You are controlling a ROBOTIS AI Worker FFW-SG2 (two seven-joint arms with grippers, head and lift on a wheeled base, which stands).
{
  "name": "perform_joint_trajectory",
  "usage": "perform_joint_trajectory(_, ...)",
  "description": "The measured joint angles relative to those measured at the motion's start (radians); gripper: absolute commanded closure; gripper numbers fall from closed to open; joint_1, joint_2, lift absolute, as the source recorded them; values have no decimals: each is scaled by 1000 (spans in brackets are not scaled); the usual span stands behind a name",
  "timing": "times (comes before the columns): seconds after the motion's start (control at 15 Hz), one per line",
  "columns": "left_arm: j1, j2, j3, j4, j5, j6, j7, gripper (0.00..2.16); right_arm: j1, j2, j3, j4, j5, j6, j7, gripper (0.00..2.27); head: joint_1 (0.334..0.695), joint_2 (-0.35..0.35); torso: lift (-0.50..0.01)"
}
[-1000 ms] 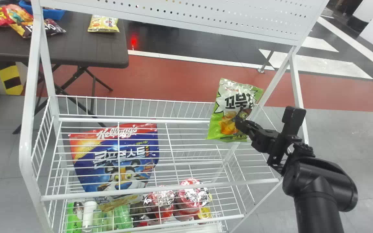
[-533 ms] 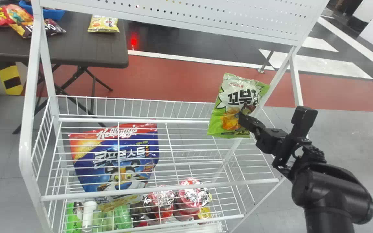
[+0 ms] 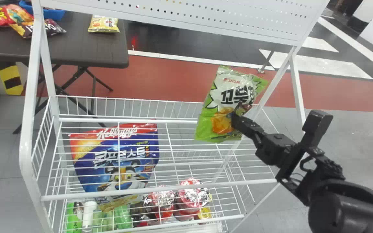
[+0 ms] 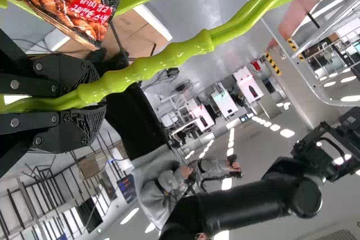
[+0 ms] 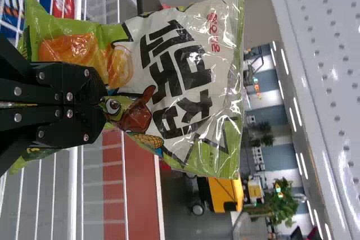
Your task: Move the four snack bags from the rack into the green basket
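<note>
My right gripper (image 3: 236,113) is shut on the lower middle of a green and white snack bag (image 3: 228,97), raised above the right part of the wire rack (image 3: 186,121). In the right wrist view, the right gripper (image 5: 104,102) pinches the same snack bag (image 5: 185,82), whose printed front spreads past the fingertips. In the left wrist view my left gripper (image 4: 90,102) is shut on the wavy handle of the green basket (image 4: 163,60). Beside that handle, a snack bag with an orange picture (image 4: 73,4) lies at the basket's rim.
A blue cereal bag (image 3: 118,161) stands in the rack's left part, with bottles and red-topped packages (image 3: 191,194) lower down. A perforated white panel (image 3: 186,16) crosses above. Behind, a dark table (image 3: 86,48) carries other snack bags.
The held bag has risen a little and shifted left overall, after a brief drift right. The right wrist and forearm have swung to the right and up. The left wrist view has no earlier frame.
</note>
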Motion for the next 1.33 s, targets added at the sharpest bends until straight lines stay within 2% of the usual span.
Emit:
perform_joint_trajectory(0.33, 1, 0, 6, 0, 1, 0, 1, 1993, 223, 57, 9, -313, -94, 335, 40, 2192, 695, -350, 0)
perform_joint_trajectory(0.53, 2, -1, 7, 2, 2, 0, 4, 1993, 333, 76, 24, -397, -118, 552, 94, 2192, 695, -350, 0)
perform_joint_trajectory(0.67, 2, -1, 6, 4, 3, -2, 7, 1993, 383, 76, 50, -397, -115, 647, 104, 2192, 695, -350, 0)
perform_joint_trajectory(0.93, 2, -1, 1, 4, 3, -6, 15, 1993, 429, 42, 193, -253, -32, 673, 94, 2192, 695, -350, 0)
perform_joint_trajectory(1.33, 3, -1, -2, 2, 3, -6, 16, 1993, 379, -30, 416, -30, 102, 599, 37, 2192, 695, -350, 0)
